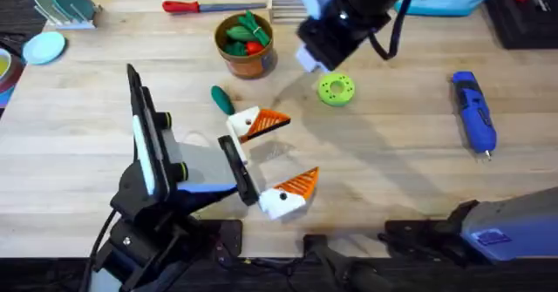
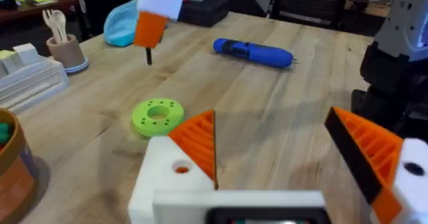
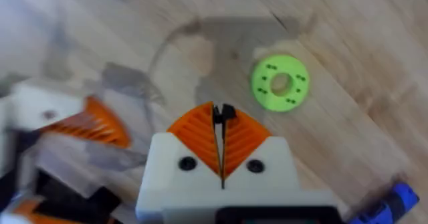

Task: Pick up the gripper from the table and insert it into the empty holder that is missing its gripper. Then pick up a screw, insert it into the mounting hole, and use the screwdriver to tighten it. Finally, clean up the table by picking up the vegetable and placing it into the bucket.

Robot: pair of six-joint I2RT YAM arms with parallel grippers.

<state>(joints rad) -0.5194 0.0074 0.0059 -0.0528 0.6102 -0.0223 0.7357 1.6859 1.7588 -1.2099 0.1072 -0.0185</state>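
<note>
A small dark piece, judged to be the screw, is pinched upright between the closed orange pads of the right gripper, above the table near the green disc. The mounting hole in the holder is found nearer and to the left. The left gripper is spread wide, nothing held.

The right pincer is hovering over the wooden counter, its orange ribbed pads pressing together around a small dark object at the tips. A green ring-shaped disc is lying just beyond, and another orange-padded finger is sitting off to one side.
</note>
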